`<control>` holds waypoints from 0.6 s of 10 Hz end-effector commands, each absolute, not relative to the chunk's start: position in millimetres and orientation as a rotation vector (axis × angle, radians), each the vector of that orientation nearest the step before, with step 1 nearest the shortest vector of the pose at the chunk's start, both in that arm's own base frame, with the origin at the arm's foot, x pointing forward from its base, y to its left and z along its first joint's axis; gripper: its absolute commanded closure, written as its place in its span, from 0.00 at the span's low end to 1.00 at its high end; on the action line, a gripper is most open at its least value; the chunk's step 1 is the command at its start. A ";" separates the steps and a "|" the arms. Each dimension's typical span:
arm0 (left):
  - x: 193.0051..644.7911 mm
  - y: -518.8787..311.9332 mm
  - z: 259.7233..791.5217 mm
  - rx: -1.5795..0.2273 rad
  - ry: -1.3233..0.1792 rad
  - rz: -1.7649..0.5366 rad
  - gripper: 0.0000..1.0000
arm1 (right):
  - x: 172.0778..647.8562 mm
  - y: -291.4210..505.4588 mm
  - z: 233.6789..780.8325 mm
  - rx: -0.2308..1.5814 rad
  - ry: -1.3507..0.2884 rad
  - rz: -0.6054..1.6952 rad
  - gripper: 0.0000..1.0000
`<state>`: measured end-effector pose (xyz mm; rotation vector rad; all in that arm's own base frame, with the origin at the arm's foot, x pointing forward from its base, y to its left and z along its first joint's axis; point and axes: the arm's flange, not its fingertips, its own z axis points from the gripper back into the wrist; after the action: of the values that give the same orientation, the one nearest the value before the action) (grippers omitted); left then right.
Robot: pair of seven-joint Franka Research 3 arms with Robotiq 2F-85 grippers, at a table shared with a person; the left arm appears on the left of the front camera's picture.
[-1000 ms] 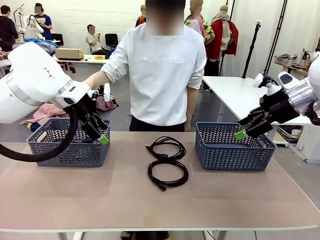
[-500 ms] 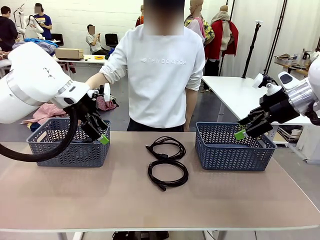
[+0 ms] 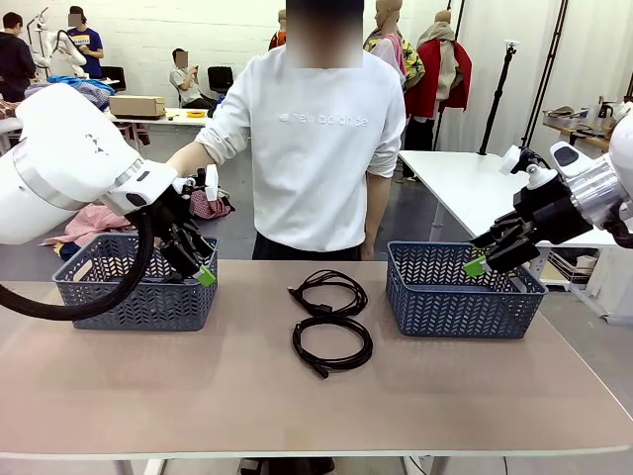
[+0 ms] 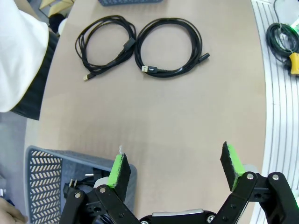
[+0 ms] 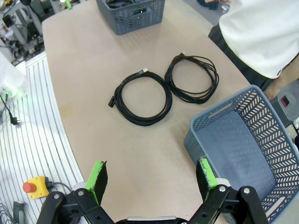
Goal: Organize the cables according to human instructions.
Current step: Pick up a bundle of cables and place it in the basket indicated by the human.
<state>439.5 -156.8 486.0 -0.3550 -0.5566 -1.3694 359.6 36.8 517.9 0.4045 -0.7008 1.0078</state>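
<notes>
Cables [image 3: 331, 318] left to sort are two black coils touching each other in the middle of the surface [image 3: 198, 396], between the left basket [image 3: 129, 302], which has cord [image 4: 77, 186] in it, and the right basket [image 3: 450, 307]; I fear pinching one flat coil will snag its neighbour's loop and drag both. My left pincer [image 3: 195, 267] hangs open and empty at the left basket's rim, close to the person's forearm [image 3: 193, 155], which a hasty swing could clip, and my right pincer [image 3: 483, 261] hangs open and empty above the right basket. I can read only "new balance" on the person's white sweatshirt [image 3: 326, 168].
</notes>
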 end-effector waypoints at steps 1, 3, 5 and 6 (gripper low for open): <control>439.5 -156.8 486.0 -0.355 -0.557 -1.369 0.00 | 362.3 36.8 517.6 0.430 -0.727 1.026 0.00; 446.3 -178.3 496.7 -0.218 -0.511 -1.552 0.00 | 362.3 36.8 517.6 0.430 -0.727 1.026 0.00; 459.8 -204.2 507.1 -0.140 -0.471 -1.710 0.00 | 362.3 36.8 517.6 0.430 -0.727 1.026 0.00; 469.2 -220.0 513.3 -0.101 -0.453 -1.826 0.00 | 362.3 36.8 517.6 0.430 -0.727 1.026 0.00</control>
<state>452.8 -214.3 506.0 -0.1386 -0.4587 -1.7145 359.6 36.8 518.3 0.4038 -0.7013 1.0080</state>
